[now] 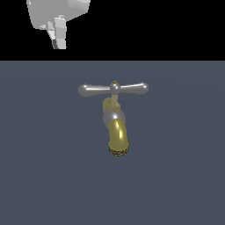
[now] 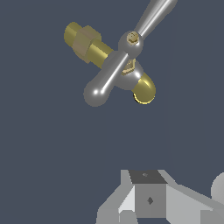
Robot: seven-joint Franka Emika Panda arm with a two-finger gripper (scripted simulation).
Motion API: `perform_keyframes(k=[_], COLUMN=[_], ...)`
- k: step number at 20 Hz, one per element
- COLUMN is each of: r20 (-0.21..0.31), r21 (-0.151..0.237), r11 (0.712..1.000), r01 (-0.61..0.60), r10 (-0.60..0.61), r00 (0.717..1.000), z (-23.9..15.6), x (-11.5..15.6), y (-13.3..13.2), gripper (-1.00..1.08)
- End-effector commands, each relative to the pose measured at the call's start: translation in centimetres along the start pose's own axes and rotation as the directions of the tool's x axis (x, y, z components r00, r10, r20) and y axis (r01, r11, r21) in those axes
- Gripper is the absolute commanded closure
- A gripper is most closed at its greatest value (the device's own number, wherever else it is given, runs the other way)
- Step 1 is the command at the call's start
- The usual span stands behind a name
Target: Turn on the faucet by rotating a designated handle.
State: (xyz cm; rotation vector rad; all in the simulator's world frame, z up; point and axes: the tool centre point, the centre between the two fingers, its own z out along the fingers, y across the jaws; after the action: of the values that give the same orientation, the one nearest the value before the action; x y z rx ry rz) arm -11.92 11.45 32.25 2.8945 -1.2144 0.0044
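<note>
The faucet (image 1: 117,136) stands in the middle of the exterior view, its brass-gold spout curving down toward the camera with a dark speckled rim. The handle (image 1: 94,90) is a silver crossbar lying level across its top, with a small brass knob at its centre. My gripper (image 1: 59,44) hangs at the upper part of the exterior view's left, well above and apart from the handle; its fingers look pressed together with nothing between them. In the wrist view the handle (image 2: 105,83) runs diagonally, the spout (image 2: 145,89) sits behind it, and my gripper (image 2: 146,176) is far from both.
A flat dark blue-grey floor (image 1: 44,176) spreads under the faucet, with black background above it. A brass hex fitting (image 2: 85,39) sticks out of the faucet body in the wrist view.
</note>
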Motion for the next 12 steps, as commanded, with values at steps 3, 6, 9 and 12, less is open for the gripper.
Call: perform_keyframes(k=[3,6,9,12], r20=[0.002,0.003,0.004,0.005], r21=[0.002,0.003,0.003,0.003], r11=[0.995,0.988,0.977,0.962], r01=[-0.095,-0.156,-0.215,-0.274], r10=[0.095,0.156,0.215,0.274], r00=[0.995,0.988,0.977,0.962], z=[2.0,3.2,4.5,5.8], x=[1.1,2.0,2.9,4.0], y=[-1.9,-3.0,-4.1,-5.1], gripper=[1.08,1.08,1.08,1.08])
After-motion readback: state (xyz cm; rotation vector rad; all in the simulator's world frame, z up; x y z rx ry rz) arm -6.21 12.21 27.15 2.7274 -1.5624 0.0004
